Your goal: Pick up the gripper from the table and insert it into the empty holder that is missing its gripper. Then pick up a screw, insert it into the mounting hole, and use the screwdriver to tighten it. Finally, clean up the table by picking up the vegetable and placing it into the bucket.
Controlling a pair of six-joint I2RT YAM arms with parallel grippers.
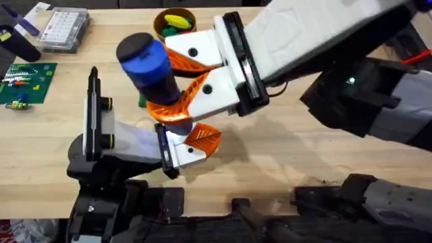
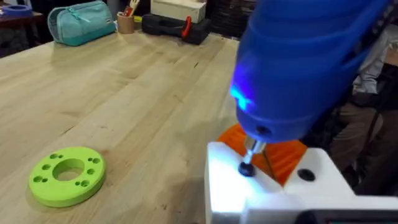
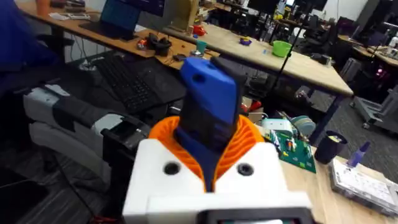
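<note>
The screwdriver [image 1: 152, 71] is clamped upright in the right gripper [image 1: 182, 81], its tip [image 2: 248, 163] set on a screw in the left gripper's white finger, above the tabletop. The bucket [image 1: 174, 24] is seen at the far edge. The left gripper is shut.

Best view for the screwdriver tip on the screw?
Left wrist: the screwdriver has its metal tip down on a dark screw in the left gripper's white finger. Overhead shows its blue body from above, tip hidden. Right wrist shows its upper body between orange pads.

Wooden table [image 1: 283, 162] bears bucket [image 1: 164, 20], circuit board [image 1: 25, 82].
</note>
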